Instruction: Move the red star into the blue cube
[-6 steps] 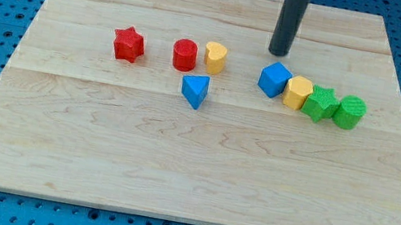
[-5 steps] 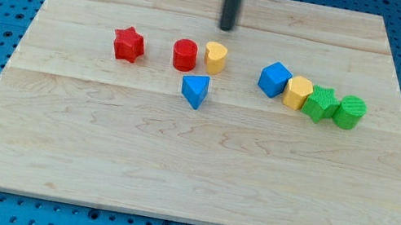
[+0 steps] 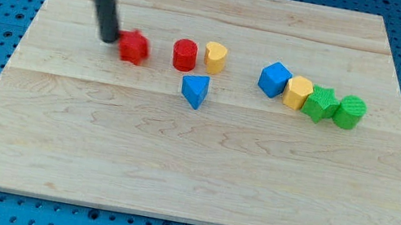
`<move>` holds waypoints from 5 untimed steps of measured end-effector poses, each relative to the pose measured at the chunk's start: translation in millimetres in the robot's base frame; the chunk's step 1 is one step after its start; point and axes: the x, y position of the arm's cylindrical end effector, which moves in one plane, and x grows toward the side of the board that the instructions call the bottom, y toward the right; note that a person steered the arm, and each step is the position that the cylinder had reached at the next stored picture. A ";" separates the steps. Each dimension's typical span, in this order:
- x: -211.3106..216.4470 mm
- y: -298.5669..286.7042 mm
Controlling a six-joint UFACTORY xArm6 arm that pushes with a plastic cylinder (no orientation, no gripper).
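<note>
My tip point(image 3: 107, 38) stands on the wooden counter point(image 3: 173, 174), touching the red star point(image 3: 135, 48) on the side toward the view's left. The arm carries only this rod, so it has no fingers to spread or press together. To the view's right of the star stand a red cylinder point(image 3: 184, 54) and a yellow block point(image 3: 215, 56), with a blue triangular block point(image 3: 195, 91) below them. The blue cube point(image 3: 274, 79) is well apart further right, touching a second yellow block point(image 3: 298, 92), then a green star point(image 3: 319, 104) and a green cylinder point(image 3: 349, 111).
</note>
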 end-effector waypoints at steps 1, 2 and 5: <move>28.1 89.8; 22.8 114.8; 10.4 112.7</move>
